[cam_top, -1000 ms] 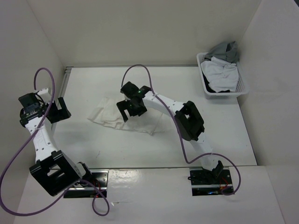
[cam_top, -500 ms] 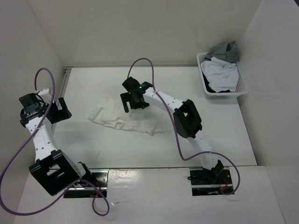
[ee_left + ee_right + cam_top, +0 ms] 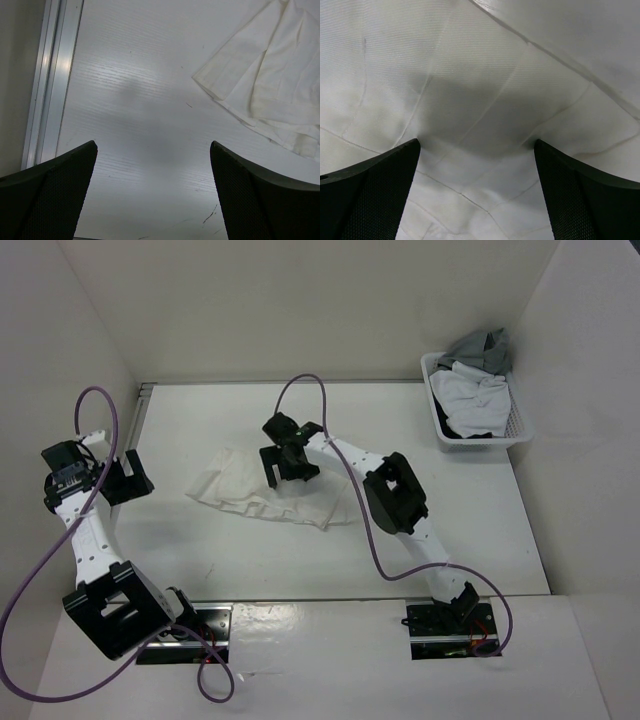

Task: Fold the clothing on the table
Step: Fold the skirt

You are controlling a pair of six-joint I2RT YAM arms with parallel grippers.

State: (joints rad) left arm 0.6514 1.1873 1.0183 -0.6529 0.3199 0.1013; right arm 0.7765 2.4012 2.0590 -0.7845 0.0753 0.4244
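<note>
The white table carries the pleated skirt, crumpled toward 9 o'clock of its centre. A laundry basket sits at 2 o'clock. The right gripper hangs over the skirt's 2 o'clock part, jaws spread wide and empty. The left gripper, equally wide and empty, hovers at the skirt's 9 o'clock, apart from it. The fabric looks thin, light and limp, likely to slide, so pinching a hem corner seems best.

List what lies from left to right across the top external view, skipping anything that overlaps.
left gripper → white pleated skirt → white basket. The right gripper hangs over the skirt, so it is left out.
</note>
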